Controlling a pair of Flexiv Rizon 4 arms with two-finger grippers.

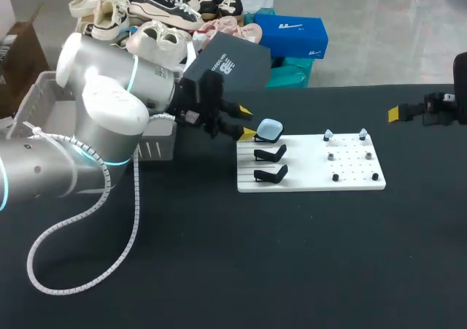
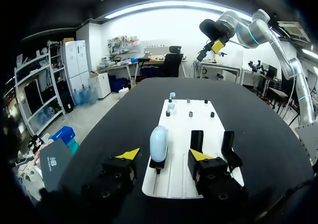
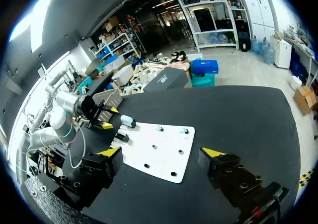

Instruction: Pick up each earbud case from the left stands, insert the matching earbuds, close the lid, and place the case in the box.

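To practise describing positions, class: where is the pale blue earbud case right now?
In the head view the earbud case sits on the farthest stand at the white board's left end, just ahead of the partly open left end effector.

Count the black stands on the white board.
3, in a row on the white board's left end: nearest stand, empty; middle stand, empty; farthest stand, mostly hidden under the light blue earbud case.
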